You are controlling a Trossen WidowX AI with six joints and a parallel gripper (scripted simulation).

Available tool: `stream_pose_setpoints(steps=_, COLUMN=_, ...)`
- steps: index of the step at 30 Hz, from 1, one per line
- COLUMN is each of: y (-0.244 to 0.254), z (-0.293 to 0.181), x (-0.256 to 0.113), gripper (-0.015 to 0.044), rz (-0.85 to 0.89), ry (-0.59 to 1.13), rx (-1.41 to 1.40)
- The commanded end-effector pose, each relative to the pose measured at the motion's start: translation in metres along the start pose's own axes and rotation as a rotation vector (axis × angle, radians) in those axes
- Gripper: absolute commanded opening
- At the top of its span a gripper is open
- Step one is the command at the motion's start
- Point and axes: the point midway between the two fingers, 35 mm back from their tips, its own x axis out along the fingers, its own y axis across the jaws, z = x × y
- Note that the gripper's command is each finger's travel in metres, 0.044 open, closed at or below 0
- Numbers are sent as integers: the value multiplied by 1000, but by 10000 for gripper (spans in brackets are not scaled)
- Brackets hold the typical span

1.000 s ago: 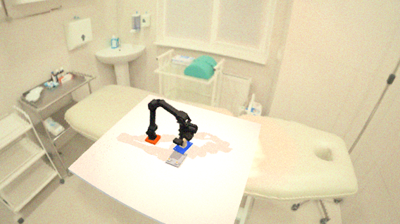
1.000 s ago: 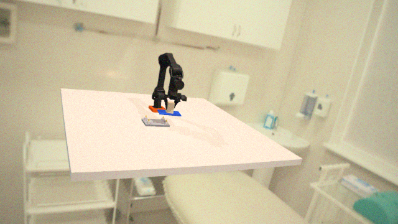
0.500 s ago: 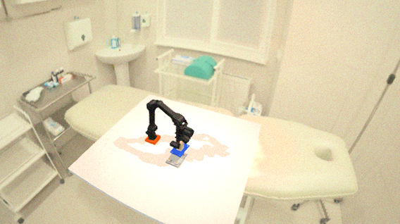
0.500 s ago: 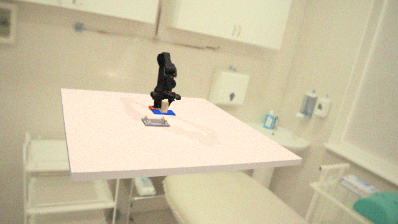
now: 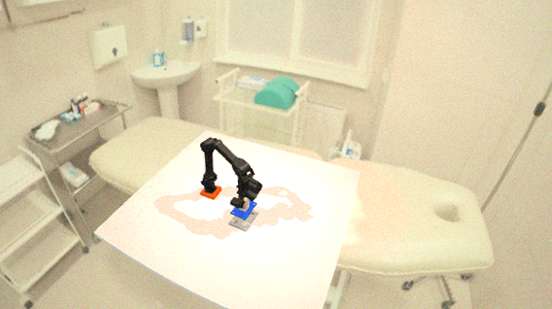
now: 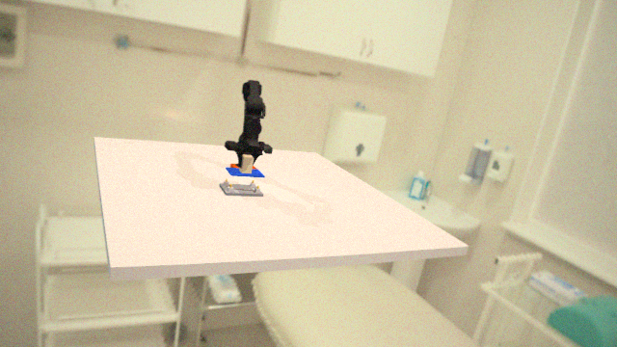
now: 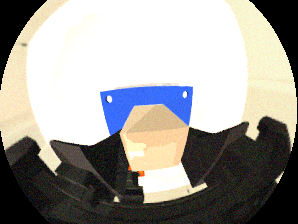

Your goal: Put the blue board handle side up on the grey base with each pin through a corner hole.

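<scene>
While fingers [image 5: 245,204] [image 6: 247,164] grip, board [image 5: 244,209] [image 6: 234,172] [image 7: 150,95] hovers

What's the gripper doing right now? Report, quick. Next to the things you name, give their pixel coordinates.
Gripper [image 5: 244,204] [image 6: 247,163] [image 7: 155,150]: closed on the tan handle [image 5: 245,204] [image 6: 247,165] [image 7: 156,145] of the blue board [image 5: 244,211] [image 6: 234,172] [image 7: 115,110], held above the grey base [image 5: 238,222] [image 6: 241,193].

gap: open air between board [image 5: 237,213] [image 6: 233,172] and base [image 5: 245,227] [image 6: 243,194] | in the way below: pins [image 6: 258,187] upright at the base's corners | passage: nothing standing between base and the worktop's [image 5: 207,276] [image 6: 193,236] near edge in the exterior view
</scene>
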Motion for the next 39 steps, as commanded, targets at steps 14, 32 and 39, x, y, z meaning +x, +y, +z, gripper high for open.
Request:
stream_pose_setpoints(steps=14, y=0, z=0, x=4, gripper=0, rz=0, ry=0, rx=-5)
stream_pose_setpoints(steps=32, y=-4, z=-1, x=24, gripper=0, rz=0, ry=0, rx=-22)
stream_pose_setpoints(steps=39, y=-3, z=-1, x=31, gripper=0, rz=0, ry=0, rx=-21)
